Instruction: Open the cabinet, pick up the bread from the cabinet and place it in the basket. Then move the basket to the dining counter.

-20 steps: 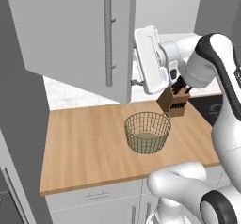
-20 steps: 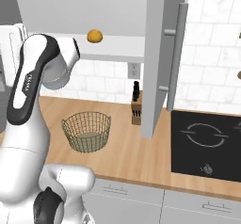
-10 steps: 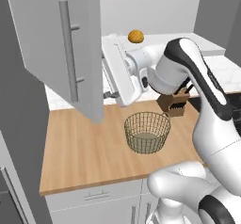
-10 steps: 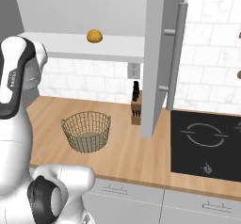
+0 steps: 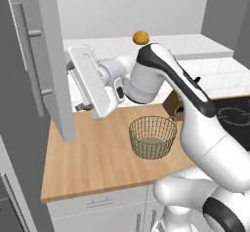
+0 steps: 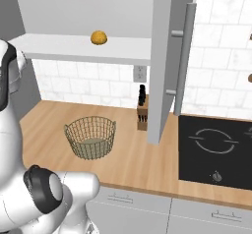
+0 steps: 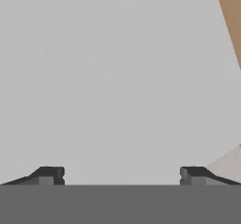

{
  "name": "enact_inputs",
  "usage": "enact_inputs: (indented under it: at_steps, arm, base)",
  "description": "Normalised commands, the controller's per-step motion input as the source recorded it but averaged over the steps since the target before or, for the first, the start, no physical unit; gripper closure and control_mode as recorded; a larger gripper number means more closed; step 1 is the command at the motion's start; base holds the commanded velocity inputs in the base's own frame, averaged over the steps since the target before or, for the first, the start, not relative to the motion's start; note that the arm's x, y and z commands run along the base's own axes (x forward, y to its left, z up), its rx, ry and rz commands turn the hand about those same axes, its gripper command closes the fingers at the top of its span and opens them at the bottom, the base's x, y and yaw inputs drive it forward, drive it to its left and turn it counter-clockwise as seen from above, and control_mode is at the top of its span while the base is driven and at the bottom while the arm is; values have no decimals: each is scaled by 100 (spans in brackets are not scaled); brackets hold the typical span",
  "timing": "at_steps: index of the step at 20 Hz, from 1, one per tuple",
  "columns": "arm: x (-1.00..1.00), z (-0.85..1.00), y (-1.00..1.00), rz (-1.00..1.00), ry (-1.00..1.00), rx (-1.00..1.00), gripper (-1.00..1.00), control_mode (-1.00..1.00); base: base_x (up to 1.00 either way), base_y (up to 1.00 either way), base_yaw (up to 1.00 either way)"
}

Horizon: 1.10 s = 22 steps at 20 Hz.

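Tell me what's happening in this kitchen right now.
A white robot arm is working at the cabinet, whose doors stand swung open. Its pincer is open and holds nothing, facing a plain grey surface close up. The bread sits on the cabinet shelf, not yet picked up. The basket stands empty on the wooden counter, near a knife block.

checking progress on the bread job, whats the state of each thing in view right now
cabinet: both doors swung open, shelf exposed
bread: sitting on the cabinet shelf, not held
basket: upright on the wooden counter, empty
gripper: jaws wide apart, nothing between them, close to a flat grey surface
knife block: upright on the counter by the wall, knives in it
stove: no pots on it
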Motion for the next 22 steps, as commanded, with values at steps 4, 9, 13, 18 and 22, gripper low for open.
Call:
enact_inputs:
  at_steps: [4,9,13,18,22]
  arm:
    - [0,-12,29,1,6,0,-100,-100]
    - [1,-17,11,0,9,-4,-100,-100]
    - [6,-22,-56,-4,-3,-4,-100,-100]
    - [8,-6,-100,-3,-11,0,-100,-100]
    - [4,-11,-96,0,-42,-14,-100,-100]
  base:
    - [0,0,0]
    - [0,0,0]
    - [0,0,0]
    - [0,0,0]
    - [0,0,0]
